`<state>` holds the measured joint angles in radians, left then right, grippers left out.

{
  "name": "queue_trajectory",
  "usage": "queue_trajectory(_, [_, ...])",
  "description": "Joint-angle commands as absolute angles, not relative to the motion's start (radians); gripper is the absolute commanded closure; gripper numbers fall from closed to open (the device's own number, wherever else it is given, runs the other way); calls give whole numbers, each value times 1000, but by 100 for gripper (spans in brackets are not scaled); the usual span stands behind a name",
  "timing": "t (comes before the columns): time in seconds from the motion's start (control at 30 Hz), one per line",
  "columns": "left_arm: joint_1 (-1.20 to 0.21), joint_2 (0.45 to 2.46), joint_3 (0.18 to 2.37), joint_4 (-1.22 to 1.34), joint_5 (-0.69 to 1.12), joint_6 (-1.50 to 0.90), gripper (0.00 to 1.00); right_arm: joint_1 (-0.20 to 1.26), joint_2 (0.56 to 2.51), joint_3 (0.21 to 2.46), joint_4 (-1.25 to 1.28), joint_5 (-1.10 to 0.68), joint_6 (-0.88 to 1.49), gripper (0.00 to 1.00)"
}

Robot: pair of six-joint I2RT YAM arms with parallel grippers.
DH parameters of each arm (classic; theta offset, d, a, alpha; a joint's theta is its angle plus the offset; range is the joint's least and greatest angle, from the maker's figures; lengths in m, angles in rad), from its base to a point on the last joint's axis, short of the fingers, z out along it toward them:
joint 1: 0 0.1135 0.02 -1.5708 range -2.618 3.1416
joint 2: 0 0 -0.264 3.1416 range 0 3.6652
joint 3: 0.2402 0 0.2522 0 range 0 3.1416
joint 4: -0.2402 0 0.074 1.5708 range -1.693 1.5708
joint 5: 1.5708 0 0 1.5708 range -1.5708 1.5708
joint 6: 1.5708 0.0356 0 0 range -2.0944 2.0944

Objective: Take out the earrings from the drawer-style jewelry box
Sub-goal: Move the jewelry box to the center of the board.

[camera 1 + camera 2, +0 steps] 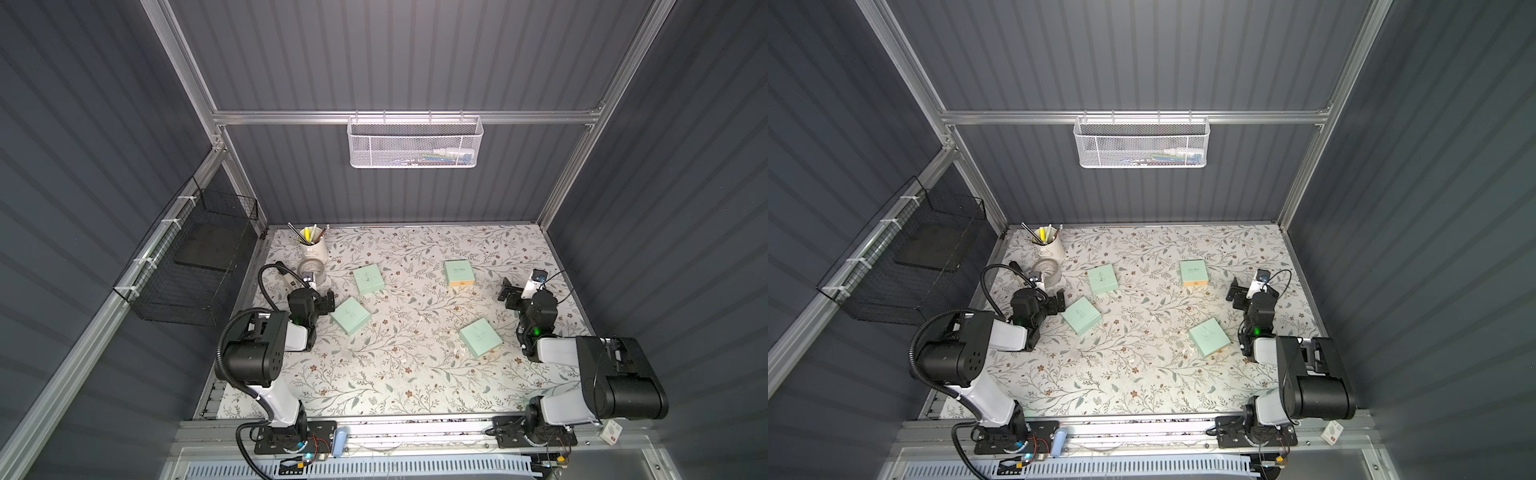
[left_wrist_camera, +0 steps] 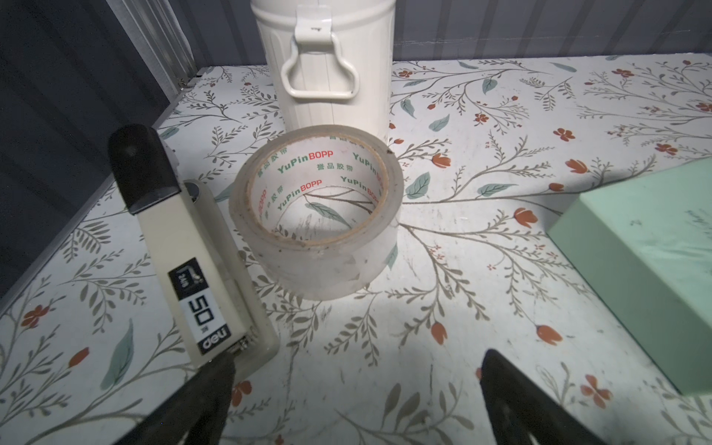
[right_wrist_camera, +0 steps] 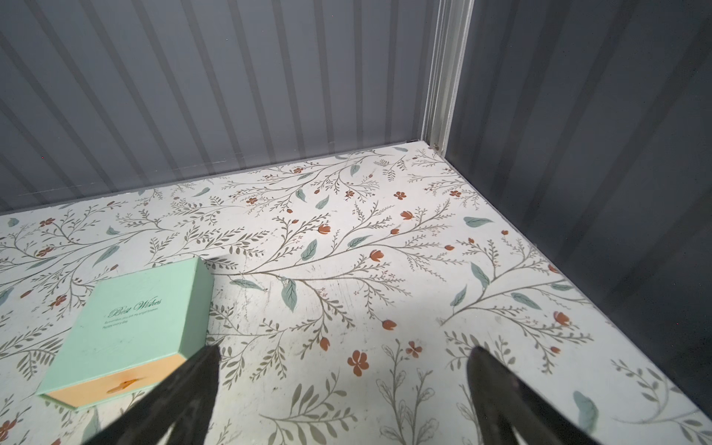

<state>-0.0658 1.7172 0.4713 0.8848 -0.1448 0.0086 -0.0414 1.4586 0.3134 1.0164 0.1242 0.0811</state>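
Table, floral cover, four mint-green boxes lying flat on it.

Item 1, drawer box: far right quarter of the table, also seen at. It is the only box with an orange front. That front faces the robot's side and sits flush with the sleeve, so the drawer is closed. The lid reads "Best Wishes".

Item 2, earrings: not visible in any view. Whether they are inside the drawer box cannot be told.

Item 3, left gripper: low over the left side of the table, fingers spread wide with only bare table between them. Ahead of it lie the tape and the stapler, side by side, with the white can upright behind them. One fingertip overlaps the stapler's end in the wrist view; contact cannot be told.

Item 4, right gripper: low near the right edge, fingers spread wide, holding nothing. Both top views show it apart from the drawer box, which lies to its left.

Item 5, plain boxes: far box left of centre, left box near the left gripper, near box on the right, nearer the robot than the drawer box. All closed, none touching another.
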Motion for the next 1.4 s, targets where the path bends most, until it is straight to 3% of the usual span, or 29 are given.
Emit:
queue_trajectory(0.0, [-60,1718,482,894,-142,25,0,-40,1462,307,1019,127,75,1])
queue_trajectory(0.13, [-61,1686,485,869,-216,2,0,-37,1459,301,1029,140,74,1])
queue_trajectory(0.23, [-65,1606,484,801,-261,-9,0,0,1354,262,1019,254,67,1])
queue_trajectory(0.33, [-121,1525,489,722,-374,4,0,34,1209,340,713,341,102,1])
queue_trajectory(0.47, [-209,1459,535,585,-548,-22,0,29,1111,457,399,436,319,1])
queue_trajectory(0.77, [-222,1273,747,-141,-598,-610,0,-79,964,479,265,159,717,1])
queue_trajectory(1.03, [-199,1273,912,-416,-70,-600,0,-98,871,486,150,-64,828,1])
queue_trajectory(1.17, [-201,1313,982,-549,38,-580,0,-29,884,497,55,-84,807,1])
queue_trajectory(1.37, [-204,1404,971,-567,93,-584,0,208,984,590,-66,-84,690,1])
